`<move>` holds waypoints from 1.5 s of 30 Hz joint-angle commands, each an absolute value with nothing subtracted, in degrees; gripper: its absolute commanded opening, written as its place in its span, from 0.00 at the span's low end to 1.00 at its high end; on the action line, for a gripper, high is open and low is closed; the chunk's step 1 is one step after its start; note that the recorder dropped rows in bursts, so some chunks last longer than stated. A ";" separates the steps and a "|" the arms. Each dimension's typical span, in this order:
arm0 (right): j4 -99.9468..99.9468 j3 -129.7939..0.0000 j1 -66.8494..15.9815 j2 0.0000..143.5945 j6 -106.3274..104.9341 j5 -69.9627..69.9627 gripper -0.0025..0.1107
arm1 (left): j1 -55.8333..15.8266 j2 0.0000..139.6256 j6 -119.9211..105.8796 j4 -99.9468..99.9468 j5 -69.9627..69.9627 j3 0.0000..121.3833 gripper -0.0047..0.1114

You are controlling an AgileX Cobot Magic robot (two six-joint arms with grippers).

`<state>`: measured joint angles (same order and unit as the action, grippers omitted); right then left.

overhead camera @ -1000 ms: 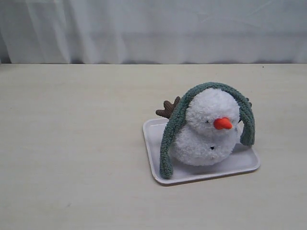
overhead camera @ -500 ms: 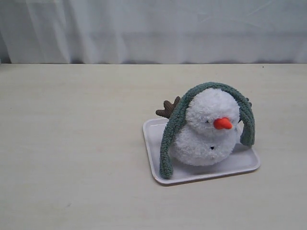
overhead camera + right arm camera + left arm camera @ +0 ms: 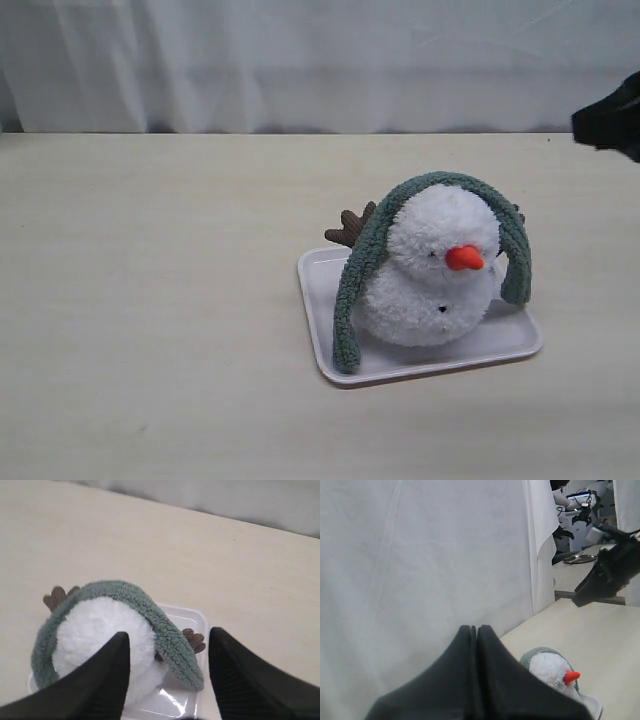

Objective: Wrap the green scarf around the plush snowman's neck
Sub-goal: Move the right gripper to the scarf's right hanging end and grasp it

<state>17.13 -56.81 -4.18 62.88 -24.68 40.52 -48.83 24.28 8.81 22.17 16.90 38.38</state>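
The plush snowman [image 3: 435, 275] sits on a white tray [image 3: 320, 330], orange nose pointing right. The green scarf [image 3: 362, 262] lies draped over the back of its head, one end hanging to the tray at the left, the other ending beside its right cheek [image 3: 517, 265]. My right gripper [image 3: 169, 636] hovers part open well to the right of the snowman [image 3: 102, 632], not yet at the scarf; only a dark part of it [image 3: 610, 120] shows at the exterior view's right edge. My left gripper [image 3: 474, 628] is shut and empty, far from the snowman [image 3: 550, 667].
A white curtain [image 3: 320, 60] hangs behind the light wooden table [image 3: 150, 300]. Brown twig arms [image 3: 352, 226] stick out behind the snowman. Other equipment [image 3: 580, 515] stands beyond the curtain's edge in the left wrist view.
A dark part of the right arm has come into the exterior view at the upper right edge. Snowman, scarf and tray have not moved.
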 commanded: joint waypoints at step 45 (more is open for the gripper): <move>38.41 -59.90 -4.16 95.52 -62.87 36.07 0.06 | -48.83 24.19 9.28 21.77 19.39 38.27 0.04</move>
